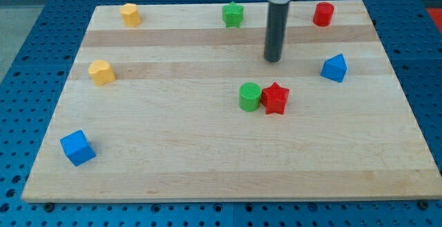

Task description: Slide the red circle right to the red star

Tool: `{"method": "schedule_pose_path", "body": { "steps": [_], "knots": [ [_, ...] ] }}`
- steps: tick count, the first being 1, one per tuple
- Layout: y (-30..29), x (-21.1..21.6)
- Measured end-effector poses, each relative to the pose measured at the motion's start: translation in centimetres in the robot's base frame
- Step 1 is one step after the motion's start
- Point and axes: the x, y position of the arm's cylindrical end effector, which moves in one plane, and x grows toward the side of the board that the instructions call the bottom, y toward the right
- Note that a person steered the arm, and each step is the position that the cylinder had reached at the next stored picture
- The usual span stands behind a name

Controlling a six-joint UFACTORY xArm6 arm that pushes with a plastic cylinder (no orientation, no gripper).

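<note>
The red circle [323, 13] stands near the board's top right corner. The red star [275, 98] sits at the middle of the board, touching a green circle [249, 96] on its left. My tip [273, 59] is on the board above the red star, to the lower left of the red circle and apart from both.
A green star [233, 14] sits at the top centre, left of the rod. A blue block [334, 67] is at the right. Two yellow blocks [130, 14] [101, 72] are at the left, a blue cube [77, 147] at the lower left.
</note>
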Motion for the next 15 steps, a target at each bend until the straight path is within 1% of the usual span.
{"method": "schedule_pose_path", "body": {
  "steps": [2,3,4,5,6,9,10,12,14,15],
  "knots": [
    [7.4,-4.8],
    [11.6,-5.6],
    [15.2,-7.7],
    [15.5,-11.0],
    [14.3,-12.4],
    [8.3,-11.1],
    [5.7,-9.8],
    [1.5,-5.4],
    [-4.4,-4.3],
    [-4.8,-2.8]
  ]
}}
